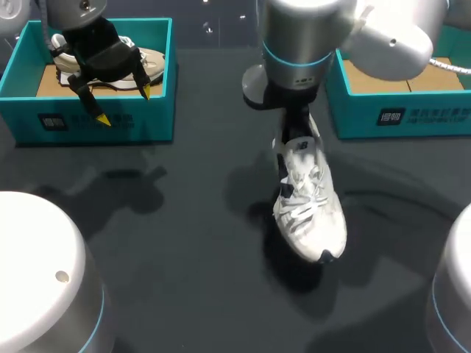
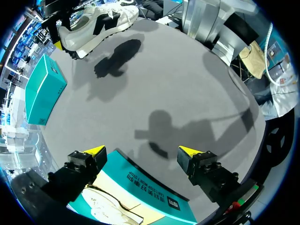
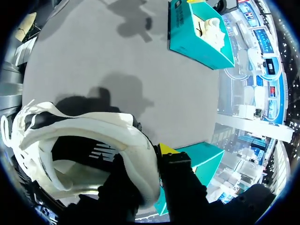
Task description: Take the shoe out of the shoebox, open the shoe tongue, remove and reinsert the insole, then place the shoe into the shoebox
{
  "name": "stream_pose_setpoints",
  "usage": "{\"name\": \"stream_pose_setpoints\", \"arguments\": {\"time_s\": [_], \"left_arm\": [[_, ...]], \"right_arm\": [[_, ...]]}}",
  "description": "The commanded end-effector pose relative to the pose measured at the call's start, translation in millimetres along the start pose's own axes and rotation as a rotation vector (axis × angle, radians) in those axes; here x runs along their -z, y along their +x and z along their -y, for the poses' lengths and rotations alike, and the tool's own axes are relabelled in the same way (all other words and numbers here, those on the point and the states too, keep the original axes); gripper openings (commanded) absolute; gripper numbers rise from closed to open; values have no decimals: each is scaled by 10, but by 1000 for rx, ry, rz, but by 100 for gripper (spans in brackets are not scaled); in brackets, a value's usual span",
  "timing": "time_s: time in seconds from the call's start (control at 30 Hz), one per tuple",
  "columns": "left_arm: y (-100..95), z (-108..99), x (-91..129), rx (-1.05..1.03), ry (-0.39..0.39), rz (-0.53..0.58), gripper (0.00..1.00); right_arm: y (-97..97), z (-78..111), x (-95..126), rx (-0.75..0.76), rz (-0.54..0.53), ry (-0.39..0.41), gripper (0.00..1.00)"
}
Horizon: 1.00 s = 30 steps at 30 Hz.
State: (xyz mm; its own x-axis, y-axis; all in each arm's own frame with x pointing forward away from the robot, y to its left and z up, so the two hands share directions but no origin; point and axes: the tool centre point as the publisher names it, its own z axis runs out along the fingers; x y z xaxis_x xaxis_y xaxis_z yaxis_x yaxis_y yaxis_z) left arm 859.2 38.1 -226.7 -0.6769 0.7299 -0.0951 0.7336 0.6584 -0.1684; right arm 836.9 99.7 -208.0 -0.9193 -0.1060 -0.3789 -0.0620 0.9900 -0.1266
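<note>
Even overhead light, moderately bright; the dark table (image 1: 184,243) carries soft, overlapping shadows under the shoe (image 1: 309,209) and in front of the left shoebox (image 1: 96,121); the white shoe shows brightest.

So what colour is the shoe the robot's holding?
The shoe is white with black patches, clearest in the head view.

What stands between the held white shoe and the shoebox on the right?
Nothing visible does: no object lies on the table between the white shoe and the right shoebox. Only the right arm itself partly covers that box.
</note>
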Motion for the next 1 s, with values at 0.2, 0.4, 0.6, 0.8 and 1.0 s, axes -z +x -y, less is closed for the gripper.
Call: {"name": "stream_pose_setpoints", "arguments": {"time_s": [0.2,0.4,0.6,0.8,1.0], "left_arm": [[4,-1,4,-1,-2,-1,100],[4,-1,4,-1,-2,-1,100],[4,-1,4,-1,-2,-1,100],[4,-1,4,-1,-2,-1,100],[4,-1,4,-1,-2,-1,100]], "right_arm": [[-612,712,515,51,25,36,0],[-1053,1124,508,31,81,40,0],[-1053,1124,508,31,81,40,0],[-1053,1124,508,31,81,40,0],[-1166,1220,459,38,73,48,0]]}}
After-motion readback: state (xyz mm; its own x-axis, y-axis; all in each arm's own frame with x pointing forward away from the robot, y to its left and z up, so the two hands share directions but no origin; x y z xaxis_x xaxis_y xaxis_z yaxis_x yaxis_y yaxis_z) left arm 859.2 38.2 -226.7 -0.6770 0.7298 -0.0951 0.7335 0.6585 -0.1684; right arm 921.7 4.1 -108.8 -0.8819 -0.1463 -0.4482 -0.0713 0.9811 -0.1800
